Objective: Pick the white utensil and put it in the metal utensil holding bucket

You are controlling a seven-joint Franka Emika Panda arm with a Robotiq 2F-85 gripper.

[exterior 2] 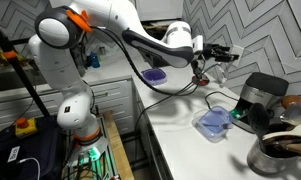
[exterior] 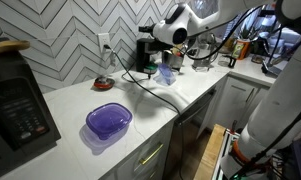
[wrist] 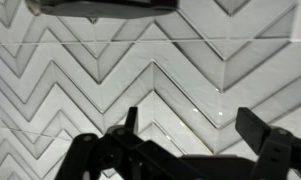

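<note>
White chevron tile wall (wrist: pixel 150 70) faces the jaws, spread wide apart

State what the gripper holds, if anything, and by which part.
Nothing. In the wrist view the gripper is open, with only the tiled wall visible between its fingers.

Backsplash tiles (exterior: pixel 60 40) white w/ grey chevron lines. Plastic container (exterior: pixel 109 121) translucent purple, countertop (exterior: pixel 75 100) white. Robot arm (exterior 2: pixel 105 15) white w/ orange band, gripper (wrist: pixel 190 120) black, microwave (exterior: pixel 15 110) black.
</note>
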